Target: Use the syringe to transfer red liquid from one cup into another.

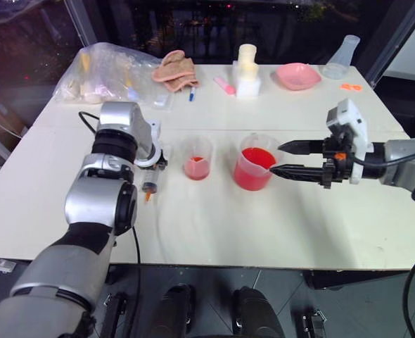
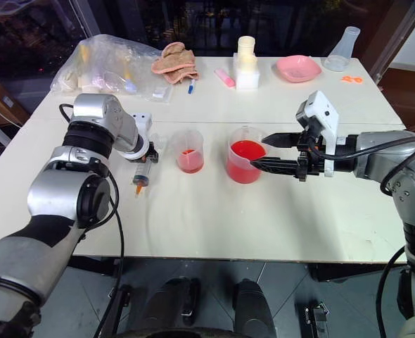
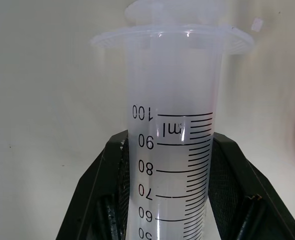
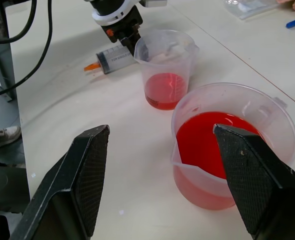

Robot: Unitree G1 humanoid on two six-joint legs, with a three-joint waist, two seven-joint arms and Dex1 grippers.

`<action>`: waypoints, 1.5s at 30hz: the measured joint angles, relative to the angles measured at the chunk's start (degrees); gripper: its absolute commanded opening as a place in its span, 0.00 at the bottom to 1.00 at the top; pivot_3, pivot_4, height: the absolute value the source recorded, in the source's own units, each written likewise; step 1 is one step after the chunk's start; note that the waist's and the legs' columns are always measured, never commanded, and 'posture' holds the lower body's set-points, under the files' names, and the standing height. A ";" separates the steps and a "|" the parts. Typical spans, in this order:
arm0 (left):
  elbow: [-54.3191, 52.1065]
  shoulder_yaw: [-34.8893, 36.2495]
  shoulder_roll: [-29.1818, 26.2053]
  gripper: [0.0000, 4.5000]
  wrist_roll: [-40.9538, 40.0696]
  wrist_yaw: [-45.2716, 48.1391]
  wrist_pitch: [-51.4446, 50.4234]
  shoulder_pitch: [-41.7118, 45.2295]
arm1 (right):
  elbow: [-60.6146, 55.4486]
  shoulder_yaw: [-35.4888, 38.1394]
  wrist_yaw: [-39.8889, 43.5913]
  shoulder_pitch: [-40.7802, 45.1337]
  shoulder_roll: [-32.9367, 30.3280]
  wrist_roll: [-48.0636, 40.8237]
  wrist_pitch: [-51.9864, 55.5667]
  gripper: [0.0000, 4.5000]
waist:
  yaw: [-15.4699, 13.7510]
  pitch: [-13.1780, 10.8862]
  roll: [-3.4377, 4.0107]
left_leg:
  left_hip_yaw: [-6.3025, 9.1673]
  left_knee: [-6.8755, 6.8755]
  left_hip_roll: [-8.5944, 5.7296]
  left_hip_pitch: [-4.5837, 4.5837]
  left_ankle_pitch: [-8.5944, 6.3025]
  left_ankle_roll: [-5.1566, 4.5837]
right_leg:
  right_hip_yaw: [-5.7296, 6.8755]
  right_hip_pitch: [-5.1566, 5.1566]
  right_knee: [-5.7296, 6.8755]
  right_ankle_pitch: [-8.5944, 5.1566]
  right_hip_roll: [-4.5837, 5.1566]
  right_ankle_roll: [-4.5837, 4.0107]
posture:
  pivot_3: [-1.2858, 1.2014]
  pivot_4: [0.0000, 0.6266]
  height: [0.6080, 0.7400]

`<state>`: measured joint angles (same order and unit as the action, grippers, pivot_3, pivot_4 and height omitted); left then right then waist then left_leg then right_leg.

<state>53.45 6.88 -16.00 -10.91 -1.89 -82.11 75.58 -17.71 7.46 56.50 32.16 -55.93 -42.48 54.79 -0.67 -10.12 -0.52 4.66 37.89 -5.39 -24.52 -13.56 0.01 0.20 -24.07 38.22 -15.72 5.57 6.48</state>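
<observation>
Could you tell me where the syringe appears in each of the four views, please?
Left eye view: syringe is held above the table, at the left tool, left of the small cup.
Right eye view: same spot, left of that cup.
Left wrist view: its graduated barrel stands between the tool's black fingers.
Right wrist view: beside the small cup, orange tip showing.
Shared landmark: the small cup.

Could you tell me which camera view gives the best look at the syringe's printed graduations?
The left wrist view: the syringe stands close between the left gripper fingers, numbers legible. Both eye views show it small under that gripper; the right wrist view shows it held above the table, markings unreadable.
</observation>
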 measured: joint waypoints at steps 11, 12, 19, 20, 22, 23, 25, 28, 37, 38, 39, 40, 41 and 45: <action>-26.66 2.94 -8.87 0.34 0.18 3.65 1.84 -1.70 | -0.01 -0.01 -0.93 0.01 -0.08 -0.06 -0.09 0.77 | -0.17 -0.06 -0.10 | -0.03 0.03 0.06 -0.28 0.09 0.16 | -0.01 -0.31 0.05 0.01 -0.02 -0.02 | 0.52 0.24 1.00; -26.91 2.95 -9.42 0.34 0.14 5.40 5.50 0.33 | -0.02 -0.01 -1.15 0.01 0.15 -0.06 -0.14 0.77 | -0.34 -0.07 -0.11 | 0.04 0.09 0.06 -0.37 0.09 0.17 | 0.04 -0.32 -0.03 0.02 -0.03 -0.03 | 0.52 0.24 1.00; -25.86 2.67 -2.02 0.34 -2.33 15.98 33.56 14.68 | 0.00 0.61 -4.18 0.22 0.97 0.10 -0.45 0.77 | -1.69 -0.05 -0.09 | -0.07 0.17 -0.04 -0.51 -0.03 -0.03 | 0.03 -0.32 -0.25 0.10 0.06 0.10 | 0.52 0.24 1.00; -25.71 2.22 0.55 0.34 -2.44 17.38 37.02 14.73 | 0.38 1.39 -5.31 0.54 1.10 0.22 -0.49 0.77 | -1.76 -0.05 -0.09 | -0.07 0.17 -0.04 -0.51 -0.03 -0.04 | 0.03 -0.30 -0.25 0.10 0.06 0.10 | 0.52 0.24 1.00; -25.41 0.92 7.11 0.34 -3.94 20.48 42.47 13.97 | 1.45 3.77 -7.62 1.85 1.19 0.20 -0.46 0.77 | -1.85 -0.06 -0.11 | -0.07 0.24 -0.05 -0.56 -0.02 -0.05 | 0.03 -0.30 -0.27 0.10 0.06 0.11 | 0.52 0.24 1.00; -25.45 -0.61 9.84 0.34 -4.46 22.32 44.97 13.00 | 1.50 5.04 -8.66 2.32 1.26 -0.06 -0.31 0.77 | -1.70 -0.06 -0.10 | -0.11 0.24 -0.05 -0.56 -0.02 -0.06 | 0.01 -0.30 -0.28 0.10 0.06 0.11 | 0.52 0.24 1.00; -26.44 -3.39 15.11 0.34 -5.40 26.34 51.42 8.60 | 1.47 8.77 -11.51 2.54 1.96 -1.49 1.05 0.77 | -1.29 -0.03 -0.04 | -0.23 0.19 0.03 -0.52 -0.03 -0.07 | -0.07 -0.38 -0.25 0.10 0.02 0.11 | 0.52 0.24 1.00; -26.74 -4.55 19.06 0.34 -7.05 30.10 56.78 1.96 | 0.95 12.96 -15.19 2.22 2.76 -4.14 4.23 0.77 | 0.00 -0.02 0.01 | -0.31 0.08 0.16 -0.51 0.00 -0.05 | -0.11 -0.53 -0.09 0.11 -0.05 0.08 | 0.52 0.24 1.00; -26.56 -10.66 24.12 0.34 -3.22 33.40 73.42 -14.00 | -5.58 25.00 -34.68 5.09 7.46 -26.43 15.72 0.77 | -0.10 0.01 0.05 | -0.37 0.15 0.20 -0.37 -0.12 -0.41 | -0.13 -0.39 -0.09 0.19 -0.05 -0.03 | 0.52 0.24 1.00; -26.70 -10.91 23.92 0.34 -2.82 33.98 75.07 -14.61 | -5.85 24.93 -37.36 5.09 7.76 -28.57 16.06 0.77 | -0.13 0.01 0.05 | -0.38 0.15 0.18 -0.38 -0.15 -0.46 | -0.14 -0.38 -0.10 0.19 -0.03 -0.03 | 0.52 0.24 1.00; -26.78 -11.12 23.92 0.34 -2.54 34.26 76.10 -15.03 | -5.86 24.79 -39.39 5.12 8.02 -30.31 16.15 0.77 | -0.17 0.01 0.05 | -0.39 0.16 0.18 -0.38 -0.17 -0.50 | -0.13 -0.37 -0.10 0.19 -0.02 -0.03 | 0.52 0.24 1.00; -27.31 -11.45 23.99 0.34 -2.31 34.52 77.08 -15.95 | -5.89 24.43 -42.31 5.26 8.30 -32.85 16.12 0.77 | -0.17 0.01 0.05 | -0.39 0.16 0.17 -0.38 -0.18 -0.53 | -0.13 -0.36 -0.11 0.19 -0.02 -0.03 | 0.52 0.24 1.00; -27.76 -11.83 24.18 0.34 -2.28 34.77 77.64 -17.14 | -5.99 23.99 -44.78 5.46 8.35 -35.18 16.07 0.77 | -0.17 0.02 0.06 | -0.39 0.17 0.17 -0.38 -0.19 -0.54 | -0.13 -0.36 -0.12 0.19 -0.01 -0.03 | 0.52 0.24 1.00; -29.09 -12.49 24.35 0.34 -2.35 36.16 77.50 -22.19 | -6.45 21.67 -53.76 5.45 7.92 -44.79 13.96 0.77 | -0.14 0.02 0.06 | -0.39 0.17 0.17 -0.38 -0.18 -0.57 | -0.13 -0.36 -0.11 0.19 -0.02 -0.03 | 0.52 0.24 1.00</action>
<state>24.37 -5.61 8.34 -13.26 34.27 -4.61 53.39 -24.16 29.12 2.74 37.61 -48.01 -87.27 68.76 -0.80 -10.10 -0.46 4.27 38.07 -5.22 -24.90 -13.74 -0.56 0.07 -24.43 38.10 -15.53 5.54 6.46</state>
